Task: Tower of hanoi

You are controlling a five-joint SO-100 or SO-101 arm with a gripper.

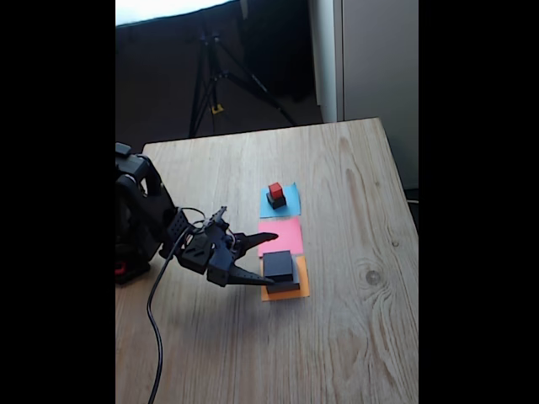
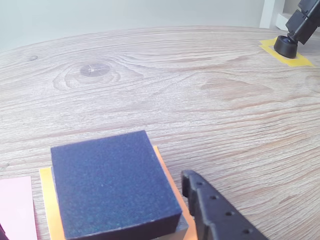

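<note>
On the table: arm reached low toward the black block.
Hand: fingers spread open, holding nothing.

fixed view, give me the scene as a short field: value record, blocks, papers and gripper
surface: pale wooden table
blue paper square: holds a small black cube with the tiny red cube on top
pink paper square: nothing on it
orange paper square: holds a flat grey block with the medium black block on top
gripper: black, two fingers, jaws open, beside the orange-paper stack, gripping nothing
background: dark tripod beyond the table
</note>
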